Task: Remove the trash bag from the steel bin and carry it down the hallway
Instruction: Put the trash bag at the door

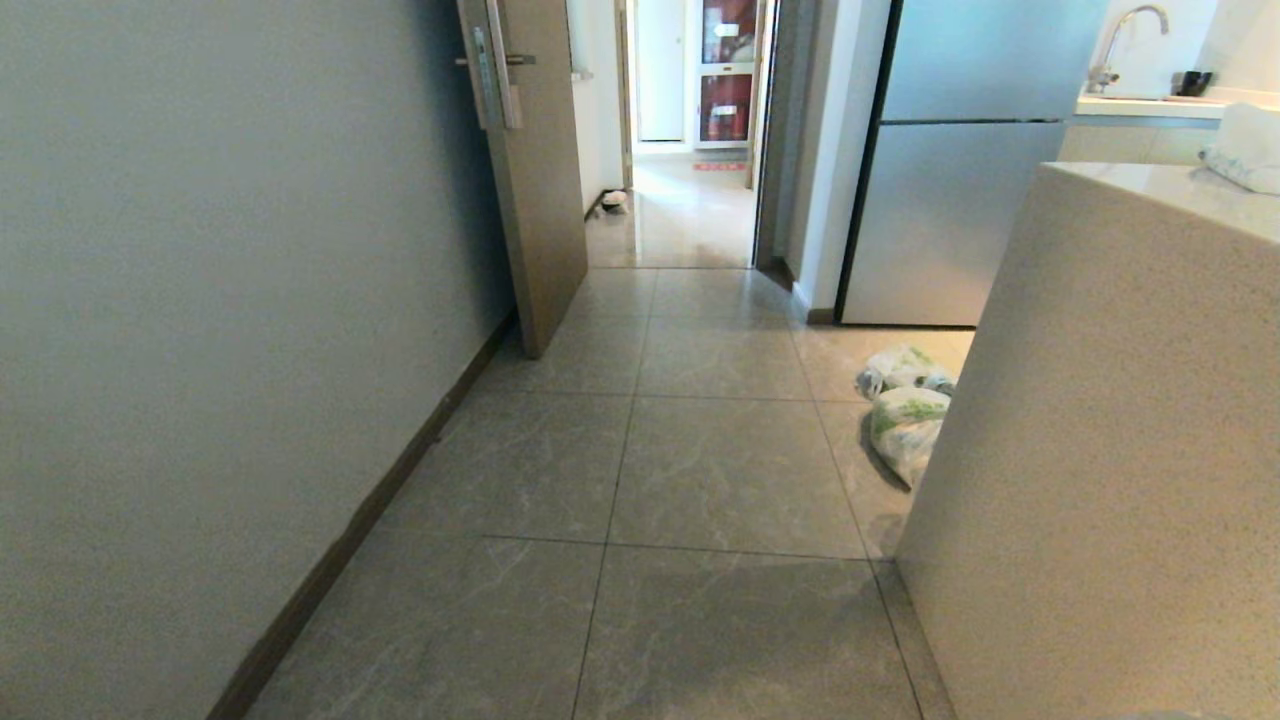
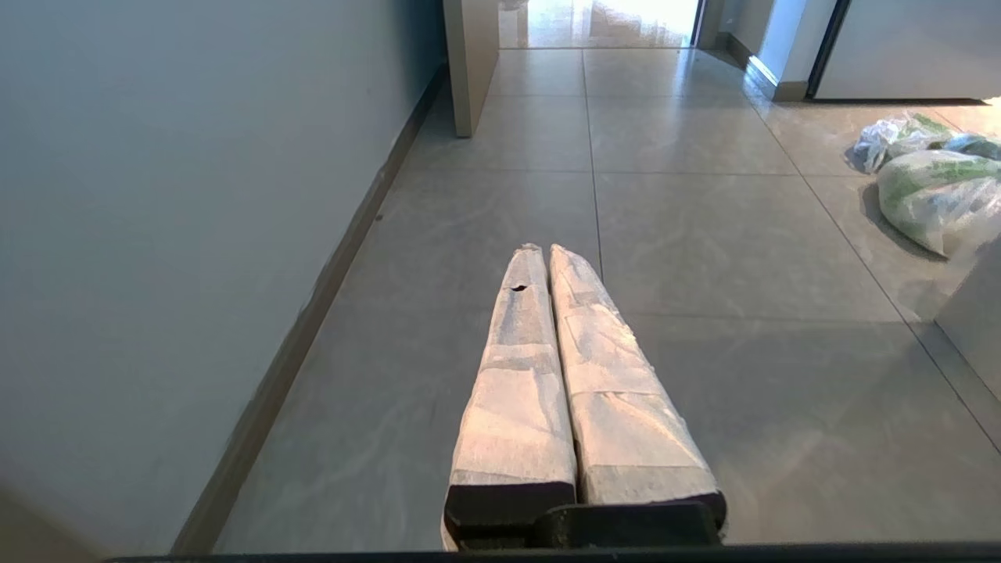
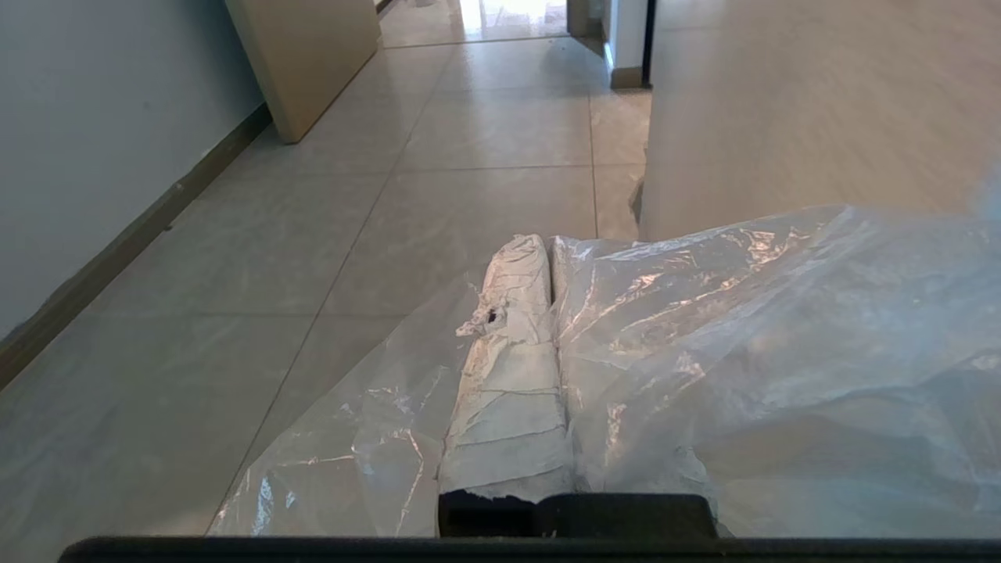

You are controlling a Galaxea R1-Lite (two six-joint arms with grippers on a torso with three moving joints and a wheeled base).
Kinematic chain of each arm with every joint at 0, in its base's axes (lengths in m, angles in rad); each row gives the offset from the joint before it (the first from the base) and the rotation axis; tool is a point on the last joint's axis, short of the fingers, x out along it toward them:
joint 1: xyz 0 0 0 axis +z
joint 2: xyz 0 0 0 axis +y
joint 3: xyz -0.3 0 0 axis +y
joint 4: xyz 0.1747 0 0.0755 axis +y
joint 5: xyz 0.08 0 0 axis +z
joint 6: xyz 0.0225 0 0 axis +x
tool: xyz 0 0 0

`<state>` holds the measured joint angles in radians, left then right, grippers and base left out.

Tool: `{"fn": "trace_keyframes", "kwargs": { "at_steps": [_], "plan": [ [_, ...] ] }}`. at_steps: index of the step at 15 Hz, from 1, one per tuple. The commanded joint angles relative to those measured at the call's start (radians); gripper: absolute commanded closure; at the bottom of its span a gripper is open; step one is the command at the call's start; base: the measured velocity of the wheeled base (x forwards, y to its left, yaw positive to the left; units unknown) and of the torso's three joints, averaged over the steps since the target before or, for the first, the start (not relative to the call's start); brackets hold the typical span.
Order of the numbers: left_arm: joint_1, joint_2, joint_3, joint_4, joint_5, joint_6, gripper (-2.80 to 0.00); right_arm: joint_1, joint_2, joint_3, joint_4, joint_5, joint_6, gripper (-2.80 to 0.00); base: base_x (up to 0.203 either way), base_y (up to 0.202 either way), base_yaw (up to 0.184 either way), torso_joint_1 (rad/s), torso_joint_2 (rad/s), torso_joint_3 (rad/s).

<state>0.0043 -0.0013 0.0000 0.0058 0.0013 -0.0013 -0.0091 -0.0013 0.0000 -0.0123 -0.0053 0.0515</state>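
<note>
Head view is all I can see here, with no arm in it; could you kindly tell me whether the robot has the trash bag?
Observer: Yes. The right end effector is shut on the trash bag, which drapes over one finger.
Operator: Thank you. And the other arm?
Observer: The left end effector is shut and holds nothing, above bare floor tiles.
Operator: Is the steel bin anywhere?
Observer: No view shows it; only the green-printed bags lie by the counter.
</note>
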Motion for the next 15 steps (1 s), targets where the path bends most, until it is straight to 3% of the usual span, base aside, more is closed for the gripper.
{"fn": "trace_keyframes", "kwargs": {
  "at_steps": [1, 15],
  "plan": [
    [0.000, 0.001, 0.003, 0.000, 0.000, 0.000, 0.00, 0.000, 0.001, 0.002, 0.000, -0.001, 0.001, 0.00, 0.188, 0.000, 0.002, -0.001, 0.00, 0.005],
    [0.000, 0.001, 0.003, 0.000, 0.000, 0.000, 0.00, 0.000, 0.001, 0.003, 0.000, -0.001, 0.001, 0.00, 0.190, 0.000, 0.001, 0.002, 0.00, 0.002]
  ]
}}
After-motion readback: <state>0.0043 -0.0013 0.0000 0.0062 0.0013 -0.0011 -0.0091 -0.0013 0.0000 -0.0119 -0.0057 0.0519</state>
